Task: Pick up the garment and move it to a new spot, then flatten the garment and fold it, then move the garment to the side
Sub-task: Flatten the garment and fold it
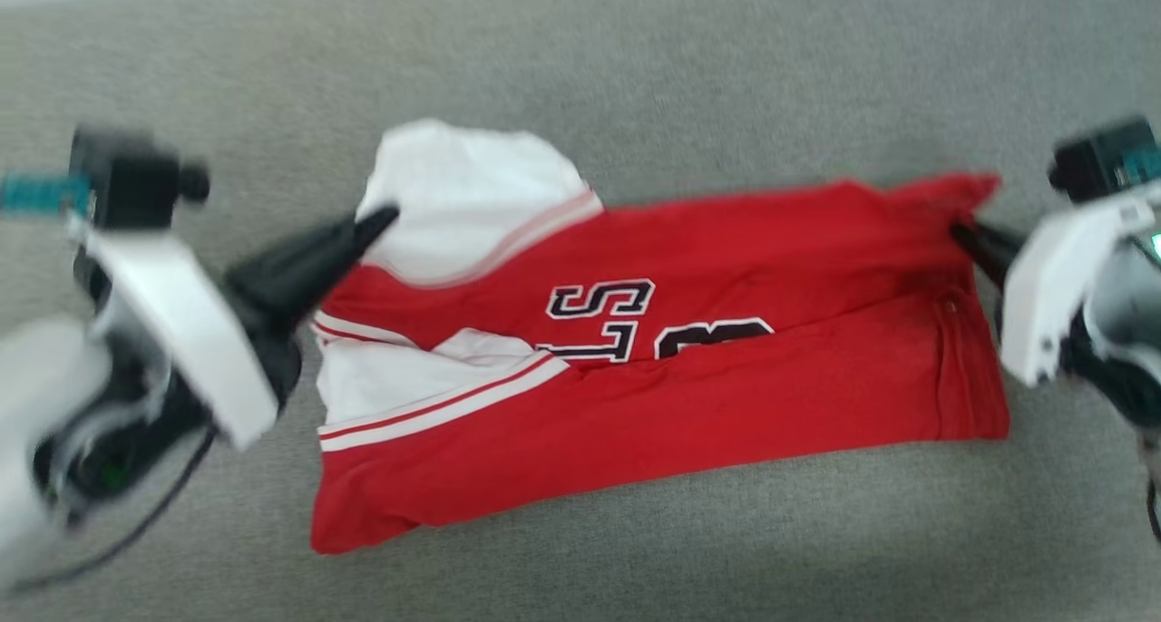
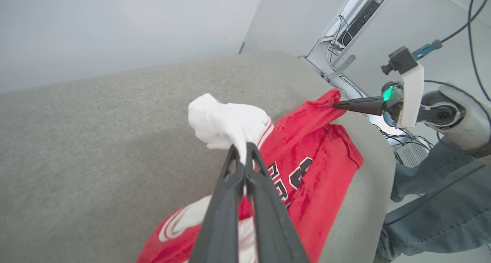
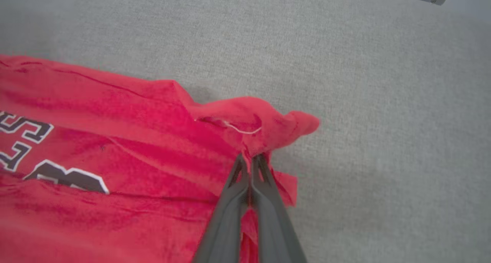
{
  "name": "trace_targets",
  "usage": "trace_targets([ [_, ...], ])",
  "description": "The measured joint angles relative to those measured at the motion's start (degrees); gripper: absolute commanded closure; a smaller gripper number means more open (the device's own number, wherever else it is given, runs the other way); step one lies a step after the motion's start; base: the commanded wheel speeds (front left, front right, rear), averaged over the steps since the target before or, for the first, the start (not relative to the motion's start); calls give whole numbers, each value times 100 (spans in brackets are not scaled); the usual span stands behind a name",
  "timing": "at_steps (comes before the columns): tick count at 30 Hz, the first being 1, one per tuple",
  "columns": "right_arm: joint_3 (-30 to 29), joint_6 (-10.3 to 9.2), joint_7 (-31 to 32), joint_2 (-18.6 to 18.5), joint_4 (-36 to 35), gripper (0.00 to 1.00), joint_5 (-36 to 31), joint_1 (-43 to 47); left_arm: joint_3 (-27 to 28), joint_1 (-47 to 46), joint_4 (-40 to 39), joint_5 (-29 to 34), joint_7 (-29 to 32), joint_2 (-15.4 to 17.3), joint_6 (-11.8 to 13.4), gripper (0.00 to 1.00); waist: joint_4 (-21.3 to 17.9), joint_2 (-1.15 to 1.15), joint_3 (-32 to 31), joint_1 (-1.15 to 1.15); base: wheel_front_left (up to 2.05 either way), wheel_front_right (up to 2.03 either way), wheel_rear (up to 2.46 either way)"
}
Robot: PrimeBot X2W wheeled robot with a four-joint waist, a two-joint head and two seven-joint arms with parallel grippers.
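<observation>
The garment point(image 1: 726, 404) lies half-folded on the grey cushion point(image 1: 635, 69), its near edge loose. Farther back, the left gripper point(image 1: 379, 219) pinches its white sleeve point(image 1: 463, 187) and the right gripper point(image 1: 963, 234) its red corner. Such thin bites may slip if the arms pull unevenly, bunching the fold.
</observation>
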Motion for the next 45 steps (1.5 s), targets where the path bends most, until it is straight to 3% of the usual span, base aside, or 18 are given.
trace_targets([
  [5,-488,0,1,-99,-727,100,-34,1128,-38,847,-539,151,-644,442,0,100,150,0,-208,0,0,0,0],
  [10,-1179,0,11,114,-1269,100,-141,2053,-20,1688,-578,146,-836,470,0,100,257,0,-210,0,0,0,0],
  [16,-1644,0,52,573,-1417,100,-338,2445,525,2475,-70,78,-844,-134,0,100,300,0,-84,0,0,0,0],
  [22,-1692,0,-26,923,-1138,100,-553,2269,592,2662,591,404,-844,-598,0,100,247,0,-6,0,0,0,0],
  [23,-1683,0,-43,937,-1099,80,-593,2235,604,2661,683,439,-844,-649,0,100,241,0,-1,0,0,0,0],
  [24,-1682,0,-85,949,-1062,60,-638,2212,622,2660,765,563,-844,-699,-1,94,238,0,-1,0,0,0,0],
  [25,-1690,0,-110,958,-1047,15,-676,2205,666,2661,842,671,-844,-744,-1,73,239,0,-4,0,0,0,0],
  [26,-1711,0,-134,954,-1042,0,-711,2206,765,2666,871,675,-844,-799,0,53,244,0,-9,0,0,0,0],
  [28,-1742,0,-151,943,-1054,0,-744,2208,899,2671,881,691,-844,-848,0,2,254,0,-15,0,0,0,0],
  [36,-2436,0,88,833,-1351,0,-722,2521,2343,3688,906,1511,-845,-1290,0,0,494,0,-177,0,0,0,0],
  [40,-2584,0,214,961,-1042,0,-650,2519,3275,4268,1154,2025,-845,-1895,-1,0,691,0,-270,0,0,0,0],
  [43,-2620,-1,309,1033,-689,0,-643,2465,3756,4605,1468,2752,-845,-2332,0,0,849,0,-358,0,0,0,0],
  [44,-2620,-1,309,1033,-689,0,-643,2465,3756,4605,1468,2752,-845,-2332,0,0,849,0,-358,0,0,0,0],
  [45,-2664,0,374,1034,-465,0,-631,2413,4007,4788,1589,3161,-845,-2674,0,0,962,0,-420,0,0,0,0],
])
